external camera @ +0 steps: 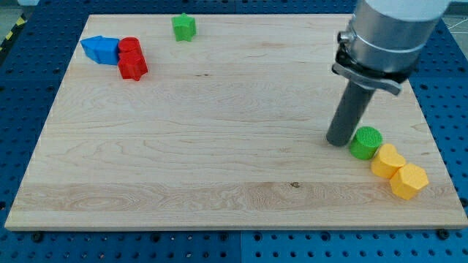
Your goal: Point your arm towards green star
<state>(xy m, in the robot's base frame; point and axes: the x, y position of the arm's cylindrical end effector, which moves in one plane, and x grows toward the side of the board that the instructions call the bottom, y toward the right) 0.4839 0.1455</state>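
The green star (183, 27) lies near the view's top edge of the wooden board (219, 146), left of centre. My tip (339, 142) rests on the board at the view's right, far from the star. It stands right beside a green cylinder (365, 142), just to that block's left.
A yellow heart-like block (387, 161) and a yellow hexagon (408, 181) sit to the lower right of the green cylinder. Two blue blocks (101, 50) and two red blocks (131, 58) are clustered at the view's top left.
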